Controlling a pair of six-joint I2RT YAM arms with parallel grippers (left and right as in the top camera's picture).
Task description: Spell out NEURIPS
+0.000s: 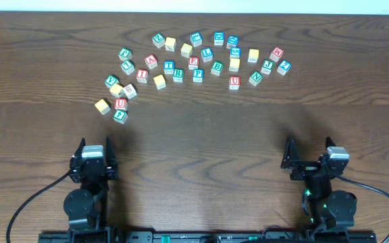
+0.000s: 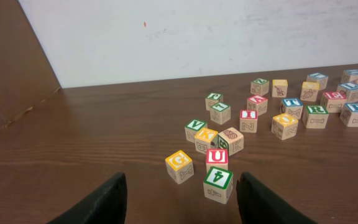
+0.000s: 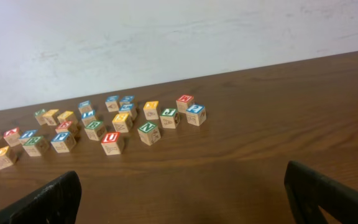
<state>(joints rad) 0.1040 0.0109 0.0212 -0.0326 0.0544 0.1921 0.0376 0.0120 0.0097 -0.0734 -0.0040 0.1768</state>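
Note:
Small wooden letter cubes lie scattered across the far half of the table. Among them are a green N (image 1: 256,77), red E (image 1: 193,63), red U (image 1: 234,82), green R (image 1: 177,74), red I (image 1: 142,75) and blue P (image 1: 198,75). A second red U (image 1: 120,103) sits in the left cluster beside a yellow-topped cube (image 1: 102,106). My left gripper (image 1: 94,145) is open and empty at the near edge, just short of that U (image 2: 217,157). My right gripper (image 1: 308,145) is open wide, well back from the N (image 3: 148,131).
Cubes with other letters mix in with these, such as a green-topped 4 cube (image 2: 218,182) close ahead of my left fingers, a blue T (image 1: 169,67) and several yellow-topped ones. Bare wood separates the cubes from both grippers. A white wall (image 2: 197,37) rises behind the table.

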